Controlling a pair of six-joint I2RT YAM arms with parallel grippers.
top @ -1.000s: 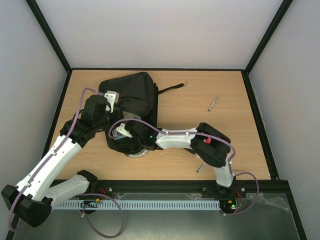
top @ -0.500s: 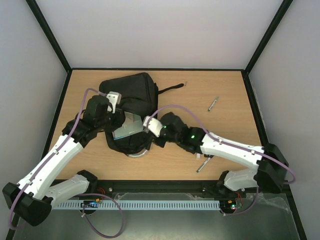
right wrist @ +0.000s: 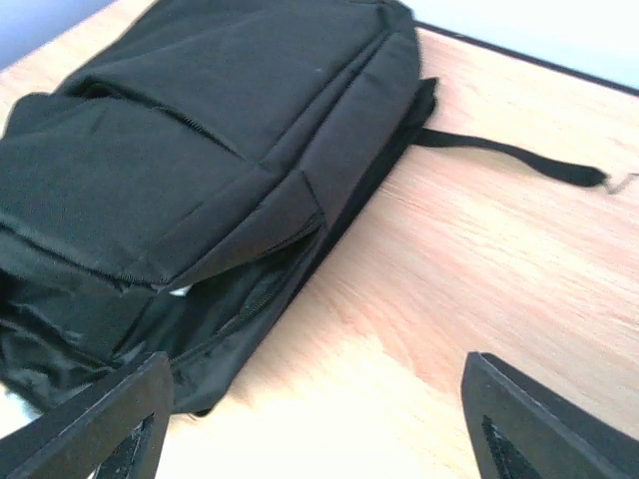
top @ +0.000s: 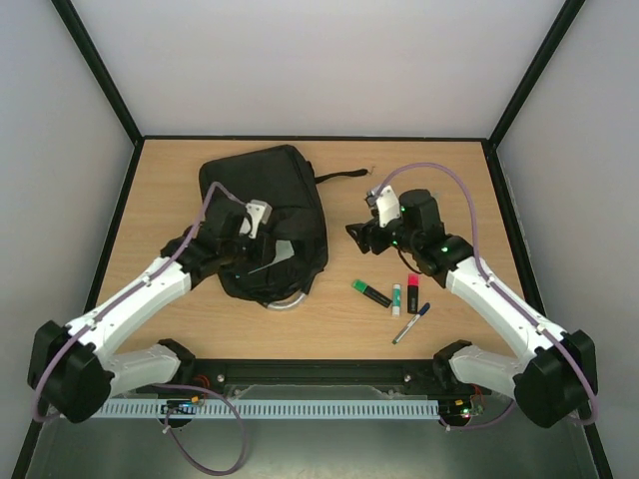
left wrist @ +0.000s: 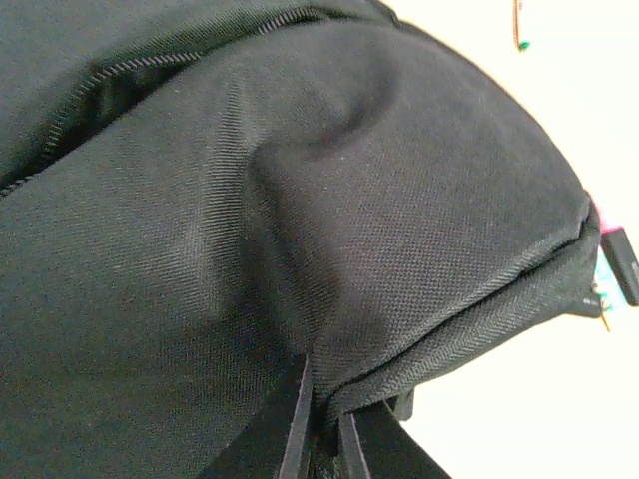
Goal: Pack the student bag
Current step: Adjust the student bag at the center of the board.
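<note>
The student bag (top: 268, 195) is a big black backpack lying at the back left of the table, with its grey loop handle (top: 285, 302) toward the front. Its pocket gapes, and something pale grey (top: 277, 250) shows inside. My left gripper (top: 262, 238) rests on the bag's front part. In the left wrist view the left gripper (left wrist: 321, 424) is shut on a fold of the bag's black fabric (left wrist: 329, 230). My right gripper (top: 357, 238) hovers over bare wood just right of the bag. In its own view the right gripper (right wrist: 319, 429) stands wide open and holds nothing, facing the bag (right wrist: 200, 150).
At the front right lie a green highlighter (top: 371, 292), a pink highlighter (top: 412, 292), a small white and green marker (top: 396, 297) and a pen (top: 410, 323). The bag's black strap (top: 339, 177) trails right along the back. Black frame rails edge the table.
My right arm has drawn back out of the bag to the right, and its gripper has opened. The highlighters and pen it covered now show. My left gripper has shifted right on the bag.
</note>
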